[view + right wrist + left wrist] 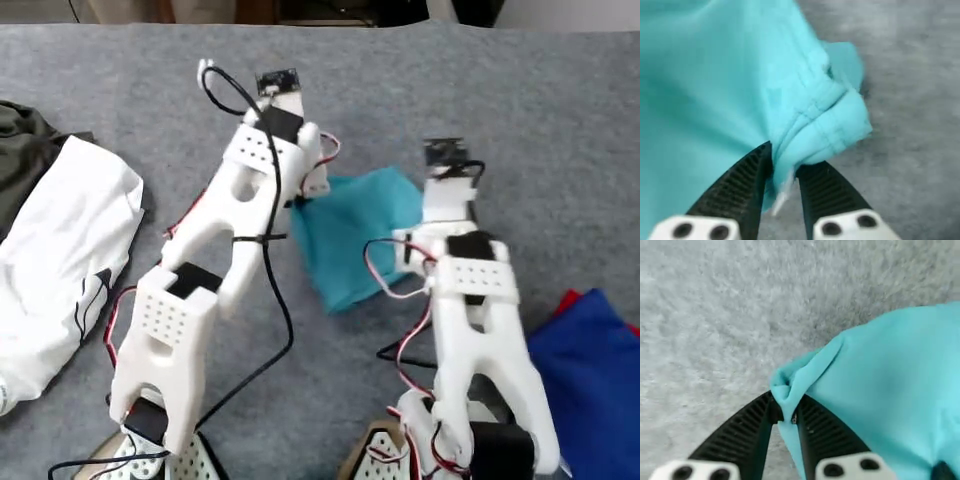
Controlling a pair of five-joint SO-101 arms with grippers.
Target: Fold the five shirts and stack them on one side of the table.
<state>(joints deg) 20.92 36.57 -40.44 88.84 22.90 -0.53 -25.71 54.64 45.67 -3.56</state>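
Pinching the cloth: both arms held the teal shirt [360, 235], which lay on the grey table [560, 110] at the middle, between the two arms.
Left gripper [786, 415]: its jaws were pressed together on a bunched corner at the shirt's far-left edge, and the fabric rose from the table into a small peak there.
Right gripper [785, 172]: its jaws were nipped on a rolled, hemmed fold at the shirt's right side, with cloth gathered above the fingers.
Why held this way: two grips on opposite sides probably kept the fabric taut, so an edge could be carried over evenly instead of dragging or crumpling.
Step in hand: likely a fold of this shirt, which already looked partly doubled into a compact shape.
White shirt [60, 260]: spread loosely at the left edge, partly over a dark shirt [20, 130], neither one folded.
Blue shirt [590, 370]: it lay at the near right, with a red shirt [568, 300] peeking out beside it.
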